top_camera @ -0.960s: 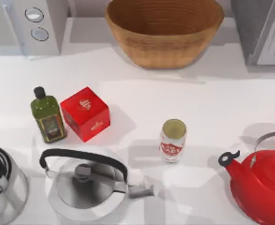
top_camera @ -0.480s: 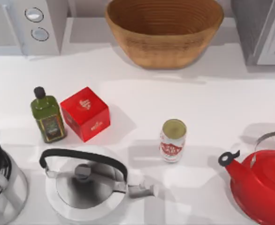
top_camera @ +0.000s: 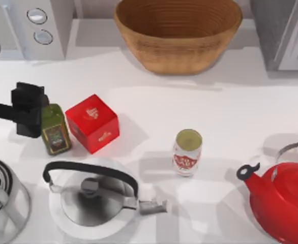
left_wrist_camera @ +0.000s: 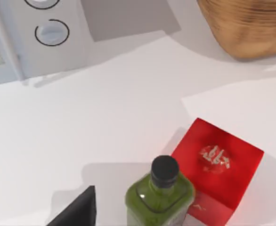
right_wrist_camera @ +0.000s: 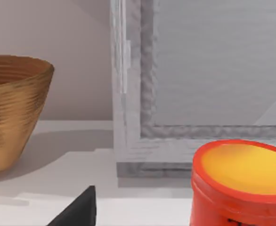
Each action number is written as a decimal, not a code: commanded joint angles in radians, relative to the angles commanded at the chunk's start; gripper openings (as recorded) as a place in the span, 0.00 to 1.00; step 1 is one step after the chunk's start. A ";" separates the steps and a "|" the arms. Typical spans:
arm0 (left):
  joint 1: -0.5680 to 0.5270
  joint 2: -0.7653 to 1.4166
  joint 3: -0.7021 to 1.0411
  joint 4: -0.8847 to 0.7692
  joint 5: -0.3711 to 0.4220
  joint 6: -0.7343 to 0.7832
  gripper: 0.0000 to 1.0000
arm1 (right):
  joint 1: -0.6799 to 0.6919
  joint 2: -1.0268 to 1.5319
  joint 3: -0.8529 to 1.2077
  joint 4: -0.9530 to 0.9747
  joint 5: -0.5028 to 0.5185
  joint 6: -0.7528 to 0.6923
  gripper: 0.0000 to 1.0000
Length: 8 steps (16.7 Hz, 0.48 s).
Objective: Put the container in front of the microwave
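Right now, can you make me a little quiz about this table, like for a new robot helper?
1. True or false: the can stands in front of the microwave.
2. Which thing touches the olive oil bottle? A: wicker basket B: red box C: red kettle
3. Which gripper hangs over the olive oil bottle?

Key: 1 false; 2 B; 3 the left gripper.
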 joint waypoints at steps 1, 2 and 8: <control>-0.036 0.097 0.092 -0.060 0.000 0.000 1.00 | 0.000 0.000 0.000 0.000 0.000 0.000 1.00; -0.072 0.197 0.186 -0.121 0.000 -0.001 1.00 | 0.000 0.000 0.000 0.000 0.000 0.000 1.00; -0.286 0.791 0.750 -0.483 0.000 -0.006 1.00 | 0.000 0.000 0.000 0.000 0.000 0.000 1.00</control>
